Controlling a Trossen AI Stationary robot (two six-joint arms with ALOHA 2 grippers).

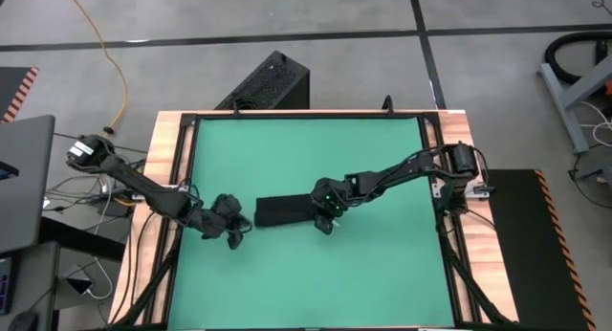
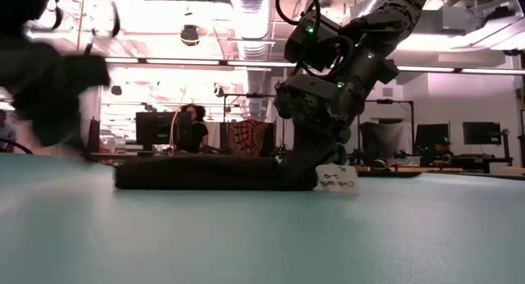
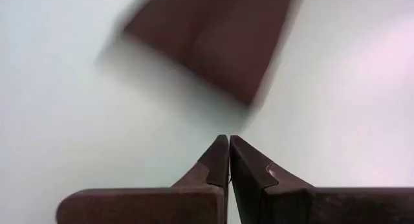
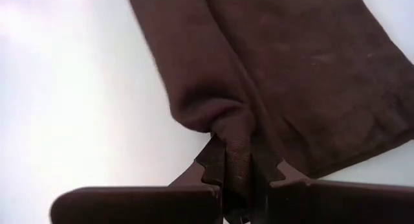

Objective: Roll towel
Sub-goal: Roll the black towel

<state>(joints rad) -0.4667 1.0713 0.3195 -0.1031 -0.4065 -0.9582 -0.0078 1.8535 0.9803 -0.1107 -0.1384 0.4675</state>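
The right gripper (image 4: 236,160) pinches a bunched fold at the end of the towel (image 1: 284,211), a dark, soft, narrow folded strip lying flat at the centre of the green table (image 1: 306,274) in the high view. A small white tag (image 2: 337,179) hangs at its pinched end. Left of the towel, the left gripper (image 3: 228,160) has its fingers pressed together, holding nothing.

A green-topped table (image 1: 287,159) framed by wood rails is seen. 1 black towel (image 1: 283,211), folded into a narrow strip, is laid flat near its middle, white tag (image 2: 337,179) at one end
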